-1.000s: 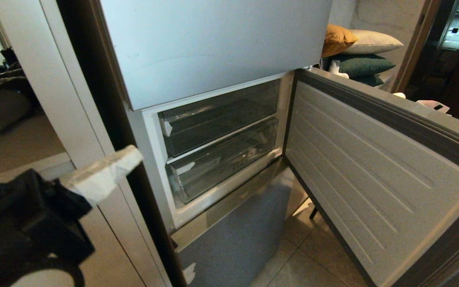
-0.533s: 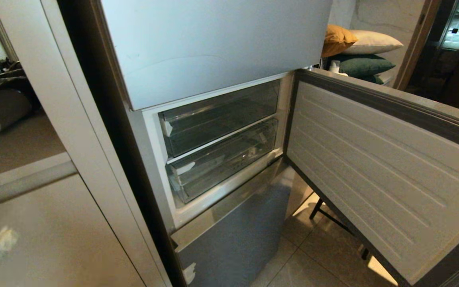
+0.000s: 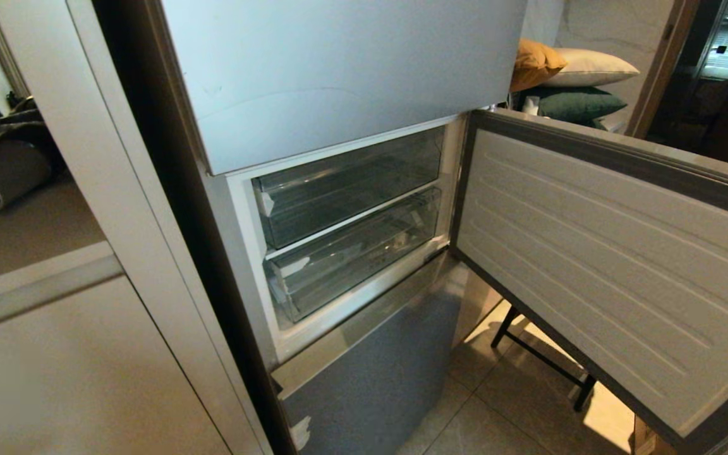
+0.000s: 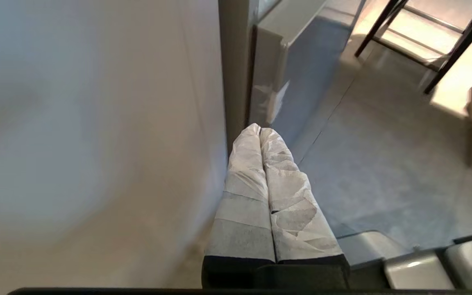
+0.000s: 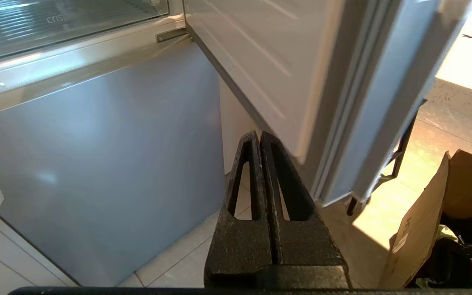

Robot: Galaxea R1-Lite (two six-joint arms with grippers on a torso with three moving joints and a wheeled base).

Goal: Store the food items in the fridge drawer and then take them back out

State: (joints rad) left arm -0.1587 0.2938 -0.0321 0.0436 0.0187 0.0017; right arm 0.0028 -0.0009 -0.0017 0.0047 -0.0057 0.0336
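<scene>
Both grippers, left [image 4: 259,130] and right [image 5: 259,134], are pressed closed and empty, low below the fridge drawer [image 3: 351,256] at mid-frame.

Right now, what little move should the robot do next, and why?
Probably lift the left claw toward the lower clear drawer to pull it out. The fridge door stands open, both drawers sit pushed in, and both claws are shut, empty and well above the floor. No food shows anywhere.
</scene>
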